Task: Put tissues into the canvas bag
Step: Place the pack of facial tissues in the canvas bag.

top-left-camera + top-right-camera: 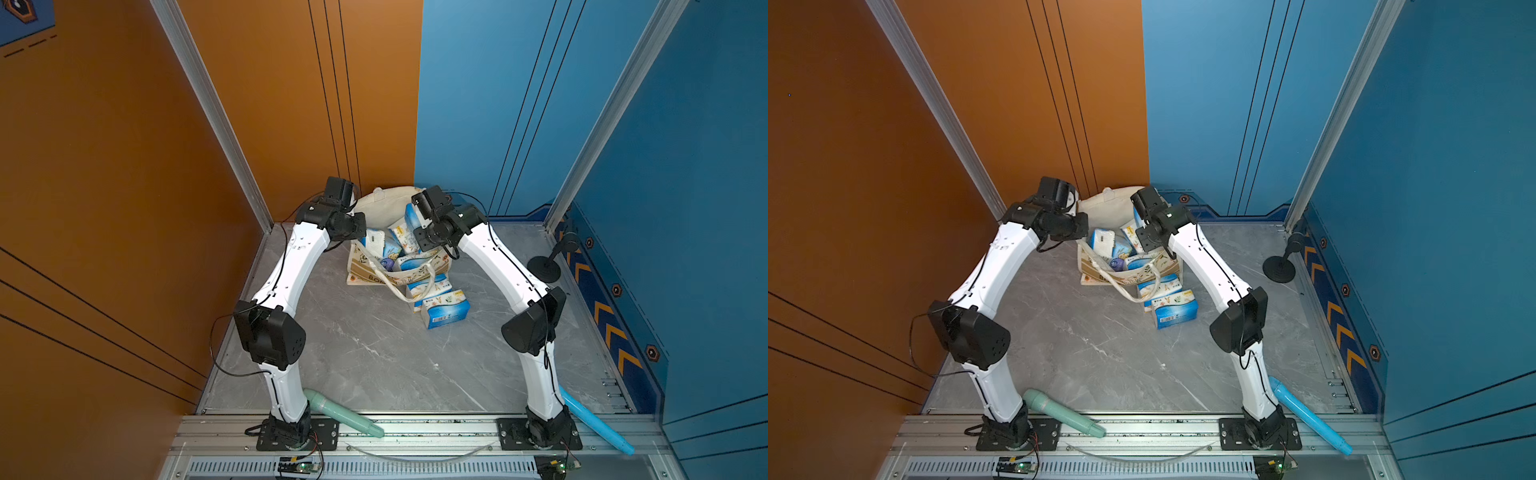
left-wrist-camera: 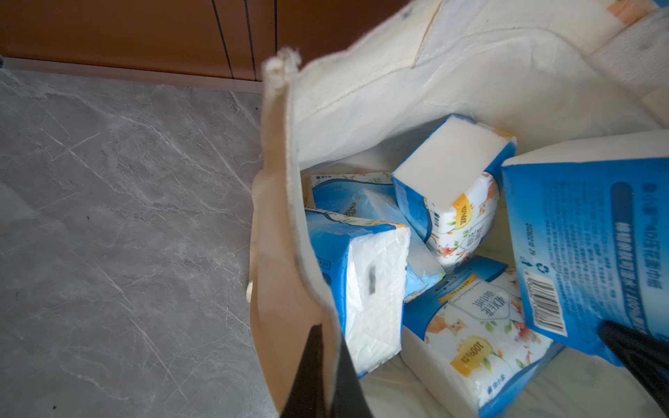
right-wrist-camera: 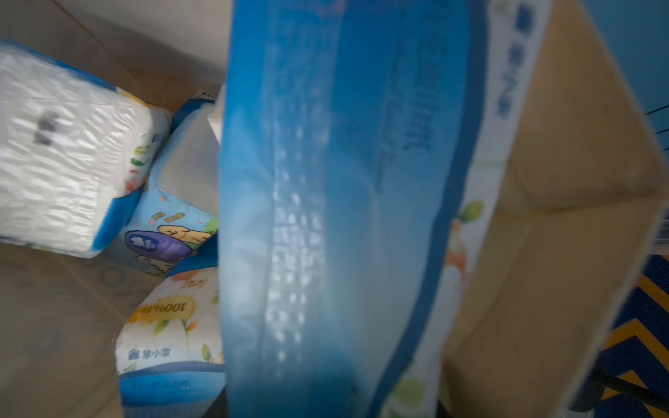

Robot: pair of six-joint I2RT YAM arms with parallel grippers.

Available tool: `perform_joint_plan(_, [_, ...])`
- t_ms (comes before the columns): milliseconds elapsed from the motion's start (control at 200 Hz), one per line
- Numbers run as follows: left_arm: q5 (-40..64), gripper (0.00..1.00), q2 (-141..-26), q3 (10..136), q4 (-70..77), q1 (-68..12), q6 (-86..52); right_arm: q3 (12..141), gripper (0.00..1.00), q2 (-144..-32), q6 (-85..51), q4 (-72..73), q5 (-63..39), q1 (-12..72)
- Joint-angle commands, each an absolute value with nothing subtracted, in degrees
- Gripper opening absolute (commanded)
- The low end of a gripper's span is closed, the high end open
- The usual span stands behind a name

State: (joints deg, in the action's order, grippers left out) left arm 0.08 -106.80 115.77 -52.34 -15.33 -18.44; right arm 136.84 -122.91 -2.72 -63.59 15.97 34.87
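The cream canvas bag [image 1: 384, 205] [image 1: 1106, 208] stands open at the back of the table, and several blue and white tissues packs [image 1: 376, 241] [image 2: 449, 188] lie inside it. My left gripper [image 2: 325, 336] is shut on the bag's left rim, with the fabric pinched between its black fingers. My right gripper [image 1: 417, 224] is shut on one tissue pack [image 3: 344, 217] [image 2: 586, 235], held in the bag's mouth; its jaws are hidden in the right wrist view. More tissue packs [image 1: 444, 311] [image 1: 1177, 311] lie on the table in front of the bag.
A teal cylinder [image 1: 345, 415] lies by the left arm's base and a light-blue cylinder [image 1: 598, 424] by the right arm's base. A black stand [image 1: 544, 266] sits at the table's right edge. Orange and blue walls rise close behind the bag.
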Motion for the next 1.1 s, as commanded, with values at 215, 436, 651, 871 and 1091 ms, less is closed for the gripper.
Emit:
perform_joint_plan(215, [0.1,0.0,-107.4,117.9,-51.5,-14.9,-17.6,143.1,0.25,-127.1,0.1,-72.9,33.0,35.0])
perform_joint_plan(436, [0.3,0.0,-107.6,118.3,-51.5,-15.0,-17.8,144.7,0.38,-128.6,1.5,-76.4,25.8,35.1])
perform_joint_plan(651, [0.4,0.0,-107.5,118.2,-51.5,-15.1,-17.8,145.5,0.95,-125.7,0.7,-74.2,19.0,34.7])
perform_joint_plan(871, [0.3,0.0,-107.1,118.0,-51.5,-14.9,-17.6,142.1,1.0,-117.8,-2.7,-65.5,0.5,32.1])
perform_joint_plan(1091, [0.4,0.0,-107.0,118.0,-51.5,-14.6,-17.3,127.5,1.0,-104.4,-6.9,-51.6,-9.4,29.3])
